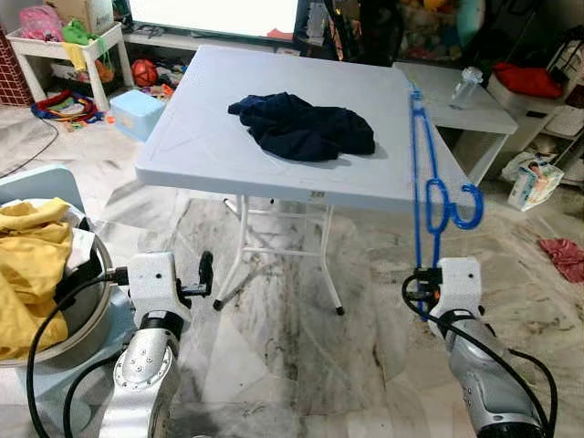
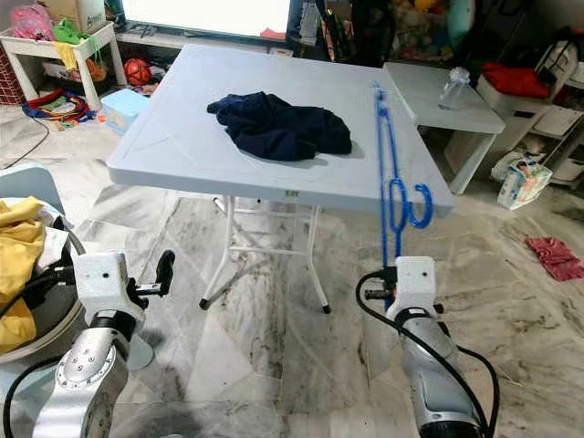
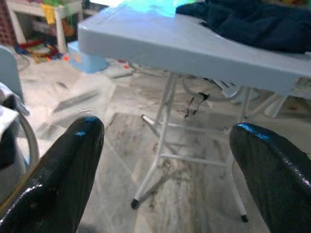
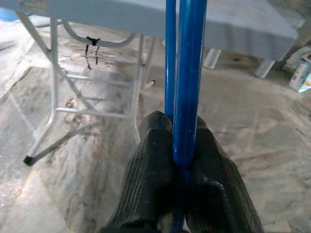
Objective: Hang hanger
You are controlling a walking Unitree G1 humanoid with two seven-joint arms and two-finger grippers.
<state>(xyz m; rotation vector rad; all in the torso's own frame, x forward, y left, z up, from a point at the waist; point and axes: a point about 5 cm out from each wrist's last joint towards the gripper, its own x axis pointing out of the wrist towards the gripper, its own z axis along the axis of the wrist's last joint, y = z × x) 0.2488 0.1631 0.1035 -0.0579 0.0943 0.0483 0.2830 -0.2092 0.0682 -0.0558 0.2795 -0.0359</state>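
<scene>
A blue hanger (image 1: pixel 429 173) is standing upright at about 3 o'clock in the head view, its hook (image 1: pixel 465 208) curling out to the right partway up and its long frame rising in front of the right edge of the surface (image 1: pixel 228 146). The right gripper (image 4: pixel 180 160) is clamping the hanger's lowest part between both fingers, seemingly so the hook stays free and clear to catch on whatever it is to hang from. No rail is in view, so the hanging itself looks not yet done.

At 12 o'clock on the pale folding surface, a dark blue garment (image 1: pixel 301 126) is lying crumpled, apart from the hanger.

The left gripper (image 3: pixel 165 165) is hovering low at 7 o'clock, in front of the surface's legs, its fingers (image 3: pixel 63 174) spread wide and holding nothing; it is probably being kept out of the way.

At 9 o'clock, a metal basin (image 1: pixel 78 315) is holding yellow cloth (image 1: pixel 32 260). Toys and a red cloth (image 1: pixel 561 255) are scattered on the marble floor (image 1: pixel 301 365) around the edges.
</scene>
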